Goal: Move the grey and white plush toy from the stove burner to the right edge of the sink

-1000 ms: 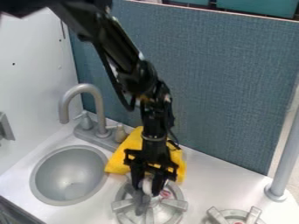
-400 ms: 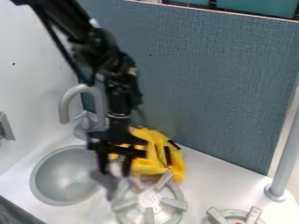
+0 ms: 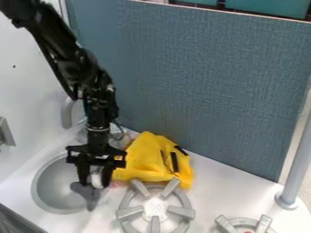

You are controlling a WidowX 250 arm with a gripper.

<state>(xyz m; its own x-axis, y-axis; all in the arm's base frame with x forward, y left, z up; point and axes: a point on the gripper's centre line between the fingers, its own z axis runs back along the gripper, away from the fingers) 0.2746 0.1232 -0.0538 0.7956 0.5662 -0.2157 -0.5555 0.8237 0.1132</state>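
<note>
At the left edge of the frame, a gray fixture [image 3: 6, 132] on the white wall. Lower left, set into the white table [image 3: 224, 184], the round gray sink [image 3: 52, 191], with the curved gray faucet [image 3: 68, 113] behind, partly hidden by the arm. Down from the upper left, the black arm [image 3: 76, 70], with the gripper [image 3: 95, 183] low over the right part of the sink. Jaws clenched on the gray object [image 3: 89, 195], with a small white rounded piece [image 3: 96, 179] between them. Broader at its upper end and narrowing downward, long axis steeply slanted, narrow end pointing to the bottom of the frame and slightly right; contact with the sink impossible to tell. Just right of the gripper, left of center, a crumpled yellow cloth [image 3: 144, 157] with dark strips. In front of the cloth, at bottom center, a round gray burner [image 3: 154, 209]; farther right along the bottom edge, a second burner [image 3: 245, 223]. Near the right edge, an upright gray post [image 3: 296, 159].
</note>
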